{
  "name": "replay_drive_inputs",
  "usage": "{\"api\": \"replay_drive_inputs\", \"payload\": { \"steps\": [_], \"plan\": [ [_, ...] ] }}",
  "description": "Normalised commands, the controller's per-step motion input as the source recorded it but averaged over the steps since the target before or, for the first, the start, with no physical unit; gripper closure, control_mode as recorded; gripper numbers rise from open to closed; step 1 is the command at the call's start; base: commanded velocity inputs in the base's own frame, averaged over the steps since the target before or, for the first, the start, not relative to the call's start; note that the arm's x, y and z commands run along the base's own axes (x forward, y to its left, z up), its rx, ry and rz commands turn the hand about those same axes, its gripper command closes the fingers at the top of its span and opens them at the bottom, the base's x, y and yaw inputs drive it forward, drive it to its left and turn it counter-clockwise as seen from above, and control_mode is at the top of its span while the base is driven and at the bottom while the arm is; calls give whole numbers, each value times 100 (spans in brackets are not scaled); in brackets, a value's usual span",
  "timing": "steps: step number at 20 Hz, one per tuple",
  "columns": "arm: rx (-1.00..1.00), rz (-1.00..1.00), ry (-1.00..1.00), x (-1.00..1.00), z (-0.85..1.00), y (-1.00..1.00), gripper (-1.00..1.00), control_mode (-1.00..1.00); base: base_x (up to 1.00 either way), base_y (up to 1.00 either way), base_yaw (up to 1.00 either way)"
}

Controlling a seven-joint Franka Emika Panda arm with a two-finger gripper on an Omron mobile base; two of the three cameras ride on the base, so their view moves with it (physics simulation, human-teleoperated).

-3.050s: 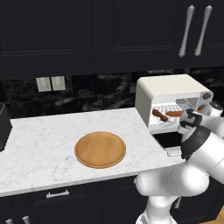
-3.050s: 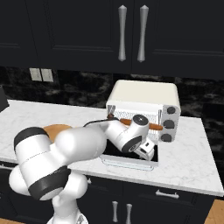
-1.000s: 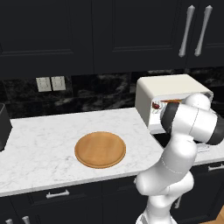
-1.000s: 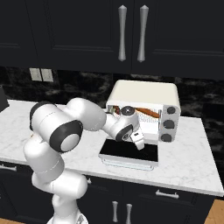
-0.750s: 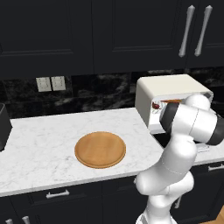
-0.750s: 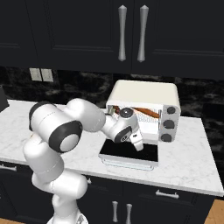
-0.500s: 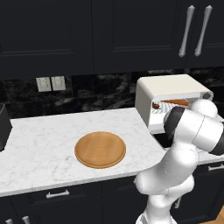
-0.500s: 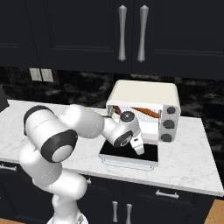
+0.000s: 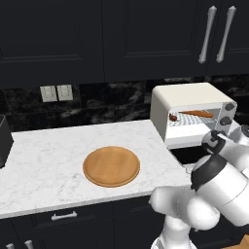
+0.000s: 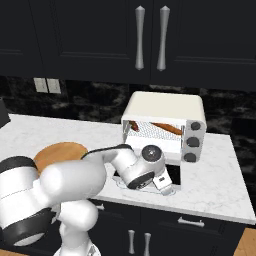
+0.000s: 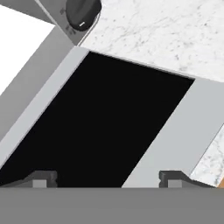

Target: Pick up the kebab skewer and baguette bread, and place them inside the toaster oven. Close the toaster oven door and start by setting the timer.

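Note:
The cream-white toaster oven [image 9: 187, 99] [image 10: 165, 107] stands open at the right end of the counter. On its wire rack lie the orange-brown baguette bread [image 9: 196, 114] [image 10: 168, 128] and, to its left, the small dark kebab skewer [image 9: 173, 117] [image 10: 131, 126]. The toaster oven door [image 10: 173, 172] [image 11: 105, 122] lies flat, dark glass in a pale frame [image 11: 175, 135]. My gripper [image 10: 167, 186] [image 11: 107, 179] hovers just over the door, open, fingertips [image 11: 43, 178] wide apart and holding nothing. A dark knob [image 11: 83, 11] sits at the hand view's top.
A round wooden board [image 9: 111, 166] [image 10: 57, 152] rests bare on the marble counter [image 9: 44, 170], left of the oven. A black toaster [image 9: 4, 141] sits at the far left. Dark upper cabinets with bar handles [image 10: 139, 37] hang above. My own arm [image 9: 219, 189] crowds the counter's front edge.
My hand has pulled back from the oven mouth and dropped low over the open door. The elbow has swung down in front of the counter. Baguette and skewer stay on the rack.

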Motion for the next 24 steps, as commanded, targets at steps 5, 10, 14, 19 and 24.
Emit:
{"api": "replay_drive_inputs", "payload": {
  "steps": [5, 10, 14, 19, 24],
  "plan": [
    [-4, 53, 11, -78, -1, 1, -100, -100, 0, 0, 0],
    [-13, 51, 17, -20, -1, 8, -100, -100, 0, 0, 0],
    [-13, 43, 21, 1, -10, 21, -100, -100, 0, 0, 0],
    [-6, 34, 5, 0, -23, 30, -100, -100, 0, 0, 0],
    [0, 9, 0, 1, -18, 29, -100, -100, 0, 0, 0]
  ]
}}
